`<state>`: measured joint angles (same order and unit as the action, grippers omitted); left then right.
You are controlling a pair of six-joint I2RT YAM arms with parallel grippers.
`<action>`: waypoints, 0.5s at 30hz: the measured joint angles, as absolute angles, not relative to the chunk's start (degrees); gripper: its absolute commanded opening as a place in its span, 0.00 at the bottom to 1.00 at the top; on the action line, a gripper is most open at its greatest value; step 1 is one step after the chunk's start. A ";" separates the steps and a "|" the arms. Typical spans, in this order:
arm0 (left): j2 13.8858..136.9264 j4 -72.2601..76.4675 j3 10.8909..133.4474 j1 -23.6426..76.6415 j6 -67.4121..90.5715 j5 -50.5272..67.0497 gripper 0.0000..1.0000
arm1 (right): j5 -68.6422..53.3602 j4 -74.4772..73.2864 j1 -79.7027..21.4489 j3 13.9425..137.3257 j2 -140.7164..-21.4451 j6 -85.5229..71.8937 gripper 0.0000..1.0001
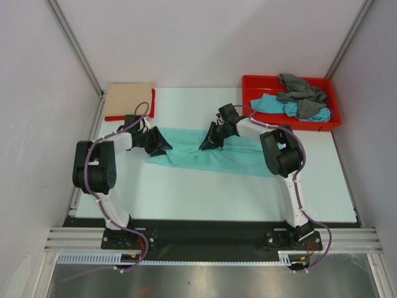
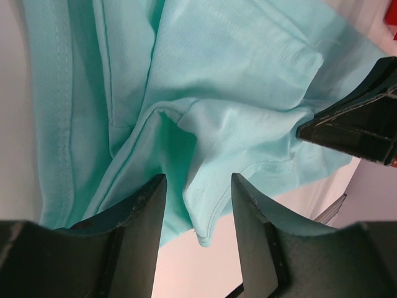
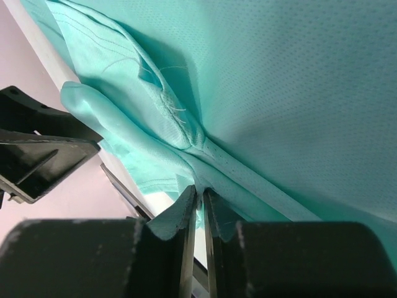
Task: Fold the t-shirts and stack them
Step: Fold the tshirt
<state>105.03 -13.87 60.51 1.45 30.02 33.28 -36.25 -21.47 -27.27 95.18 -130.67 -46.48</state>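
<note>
Left gripper (image 2: 197,186): jaws parted, loose fold of mint-green t-shirt (image 2: 236,81) between fingers (image 2: 139,230), unpinched. Right gripper (image 3: 200,194): nearly closed, nipping thin hem of same shirt. Shirt lies under and between both. Beyond right gripper: red tray (image 1: 248,84) holding grey t-shirt (image 1: 301,90) and turquoise-blue t-shirt (image 1: 270,104). Beyond left gripper: flat beige board.
</note>
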 measured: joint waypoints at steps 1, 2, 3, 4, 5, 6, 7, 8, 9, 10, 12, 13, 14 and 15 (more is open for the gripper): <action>105.03 -13.85 59.99 1.56 29.93 33.39 0.51 | -36.29 -21.47 -27.31 95.09 -130.67 -46.48 0.16; 105.01 -13.85 59.44 1.78 29.95 33.47 0.50 | -36.32 -21.47 -27.40 94.94 -130.67 -46.46 0.16; 105.01 -13.85 59.00 1.93 29.95 33.47 0.49 | -36.34 -21.52 -27.49 94.80 -130.67 -46.46 0.16; 105.01 -13.85 58.52 2.24 29.95 33.54 0.48 | -36.34 -21.54 -27.62 94.67 -130.67 -46.46 0.17; 105.01 -13.82 58.08 2.59 29.98 33.71 0.44 | -36.36 -21.56 -27.73 94.61 -130.67 -46.41 0.16; 105.01 -13.80 57.76 2.94 30.02 33.85 0.40 | -36.36 -21.63 -27.86 94.59 -130.67 -46.35 0.17; 105.01 -13.78 57.39 3.33 30.11 33.95 0.35 | -36.36 -21.65 -27.99 94.59 -130.67 -46.26 0.17; 105.01 -13.74 57.08 3.60 30.15 34.26 0.24 | -36.36 -21.71 -28.08 94.59 -130.67 -46.19 0.16; 105.01 -13.82 56.93 3.79 30.28 34.46 0.19 | -36.38 -21.78 -28.14 94.59 -130.67 -46.00 0.16; 105.01 -13.89 56.93 3.97 30.24 34.65 0.15 | -36.36 -21.89 -28.18 94.59 -130.67 -45.82 0.15; 104.95 -13.80 56.99 4.01 30.00 34.70 0.07 | -36.36 -22.20 -28.18 94.56 -130.67 -45.41 0.13; 104.95 -13.85 57.10 4.01 30.02 34.63 0.06 | -36.34 -22.26 -28.18 94.56 -130.67 -45.30 0.12; 104.92 -13.87 57.23 4.01 30.00 34.52 0.04 | -36.34 -22.35 -28.18 94.56 -130.67 -45.15 0.11; 104.79 -13.89 57.43 4.01 29.95 34.39 0.04 | -36.34 -22.46 -28.18 94.56 -130.67 -45.04 0.10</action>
<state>104.79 -13.89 57.43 4.01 29.95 34.39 -36.34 -22.46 -28.18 94.56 -130.67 -45.04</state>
